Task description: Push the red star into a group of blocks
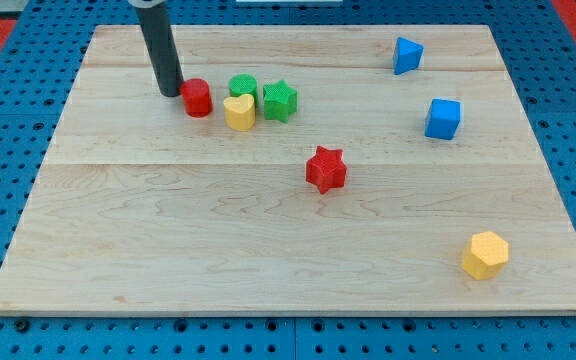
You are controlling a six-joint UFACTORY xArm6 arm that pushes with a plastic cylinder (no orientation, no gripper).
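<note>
The red star (326,169) lies near the middle of the wooden board, alone. Up and to its left is a group: a red cylinder (197,97), a yellow heart (239,112), a green cylinder (243,88) and a green star (280,101), close together. My tip (171,93) stands at the view's upper left, just left of the red cylinder and touching or nearly touching it. The tip is far from the red star.
A blue triangular block (406,55) sits at the view's upper right, a blue cube (443,118) below it. A yellow hexagon (485,254) lies at the lower right. The board's edge (288,310) runs along the bottom over a blue pegboard.
</note>
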